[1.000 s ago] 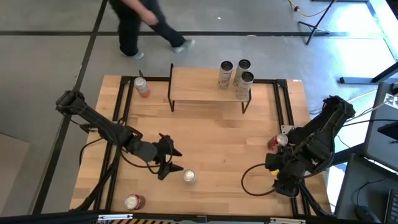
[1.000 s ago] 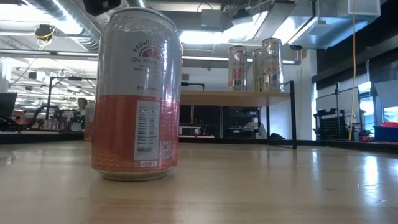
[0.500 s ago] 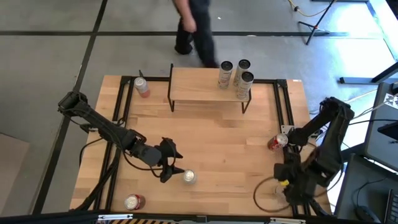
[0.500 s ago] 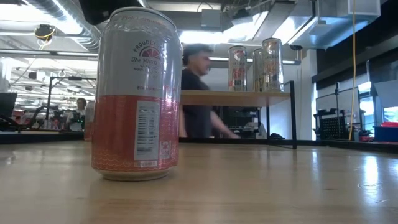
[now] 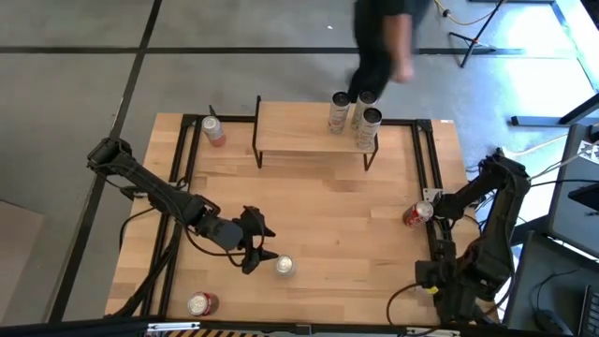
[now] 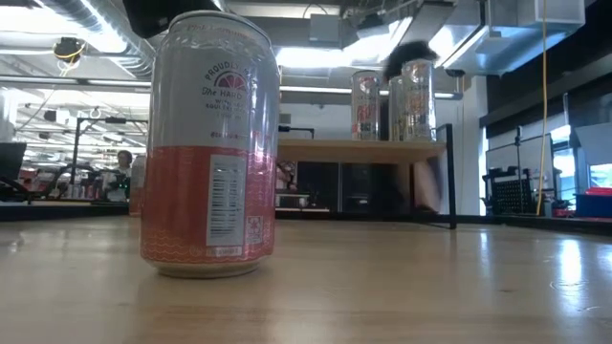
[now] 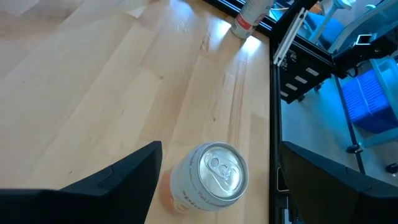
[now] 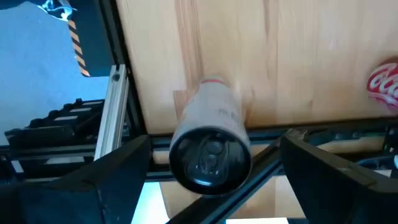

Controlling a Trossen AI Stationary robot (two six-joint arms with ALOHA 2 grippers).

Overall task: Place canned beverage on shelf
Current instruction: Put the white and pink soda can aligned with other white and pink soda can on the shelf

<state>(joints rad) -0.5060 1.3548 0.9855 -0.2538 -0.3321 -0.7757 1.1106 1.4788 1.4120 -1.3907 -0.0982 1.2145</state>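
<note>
A white and coral can [image 5: 285, 266] stands upright on its base on the tabletop, near the near edge; it fills the left of the low view [image 6: 210, 143]. My left gripper [image 5: 256, 244] is open just to its left. In the left wrist view [image 7: 221, 146] the fingers stand on either side of the can [image 7: 208, 180] without touching it. The shelf [image 5: 314, 131] stands at the far edge with three cans [image 5: 354, 117] on its right end. My right gripper [image 8: 216, 140] is open and empty, over a tall dark-topped can at the table's right edge [image 5: 440, 271].
A red and white can [image 5: 416, 213] stands at the table's right edge, just beyond my right gripper [image 8: 211, 149]. Another can [image 5: 215, 131] stands at the far left and a red one [image 5: 201, 304] at the near left. A person [image 5: 379, 37] walks behind the table.
My right arm has drawn back toward the table's near right corner, lowering over a tall can at the edge. My left gripper has barely moved and stays open. The person has walked from left to right behind the table.
</note>
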